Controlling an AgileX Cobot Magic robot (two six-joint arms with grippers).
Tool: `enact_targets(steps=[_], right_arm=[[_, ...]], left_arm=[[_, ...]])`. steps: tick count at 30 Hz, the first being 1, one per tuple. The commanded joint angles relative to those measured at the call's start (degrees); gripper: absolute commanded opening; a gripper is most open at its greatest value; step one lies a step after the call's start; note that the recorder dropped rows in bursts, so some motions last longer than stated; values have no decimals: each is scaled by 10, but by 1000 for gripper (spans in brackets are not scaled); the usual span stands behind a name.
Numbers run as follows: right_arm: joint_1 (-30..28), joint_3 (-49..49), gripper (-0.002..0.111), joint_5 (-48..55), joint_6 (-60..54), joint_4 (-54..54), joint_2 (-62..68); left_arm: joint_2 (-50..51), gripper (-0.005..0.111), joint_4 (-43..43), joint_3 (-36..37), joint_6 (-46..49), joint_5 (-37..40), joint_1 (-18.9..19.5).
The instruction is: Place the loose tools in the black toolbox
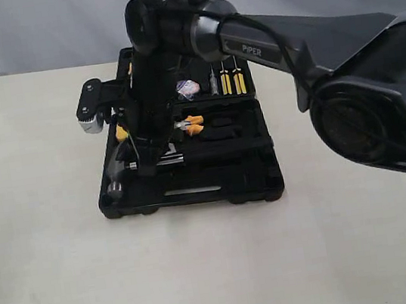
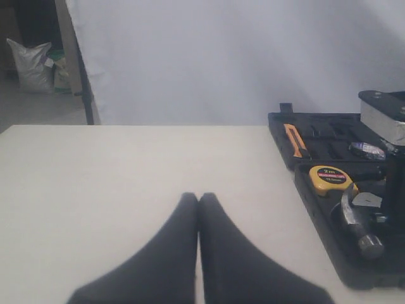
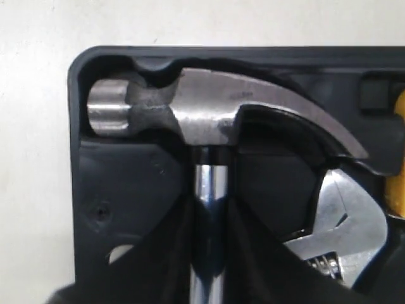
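Observation:
The black toolbox (image 1: 194,195) lies open on the table, and my right arm reaches across it. My right gripper (image 3: 209,212) is shut on the chrome shaft of the claw hammer (image 3: 209,114), one finger on each side. The hammer head (image 1: 116,182) sits in its recess at the toolbox's near left corner (image 3: 126,183). The adjustable wrench (image 3: 345,221) lies in the box beside the hammer's claw. The purple-white tape roll (image 1: 187,88) rests in the far half of the case. My left gripper (image 2: 199,201) is shut and empty over bare table, left of the toolbox (image 2: 316,209).
A yellow tape measure (image 2: 330,178), orange-handled pliers (image 1: 191,125), yellow screwdrivers (image 1: 231,80) and an orange knife (image 2: 295,139) sit in the case. My right arm's bulk (image 1: 363,97) hangs over the table's right side. A dark stand pole (image 2: 79,69) rises behind the table.

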Motion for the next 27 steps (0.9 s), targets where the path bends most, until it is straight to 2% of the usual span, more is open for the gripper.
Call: enact_targets(steps=[1,10,16,18,19,24,26,27], right_arm=[[0,25,0,-1,-12,5,-6],[2,31,0,-1,-15,1,-6],[10,31,1,-1,-5,-55,-6],[14,31,10,-1,0,-55,-6],[16,31,18,-1,0,-56,-6],[17,31,71,-1,-12,-57,-7],[17,31,82,-1,-13,-54,-16],[17,31,83,-1,-13,-51,-24]], left_arm=[[-5,1,-8,5,-6,-10,2],[-5,1,-8,5,-6,-10,2],[-5,1,-8,5,-6,-10,2],[-5,1,-8,5,-6,-10,2],[-5,1,-8,5,-6,-10,2],[-5,1,-8,5,-6,-10,2],[-5,1,-8,5,-6,-10,2],[-5,1,-8,5,-6,-10,2]])
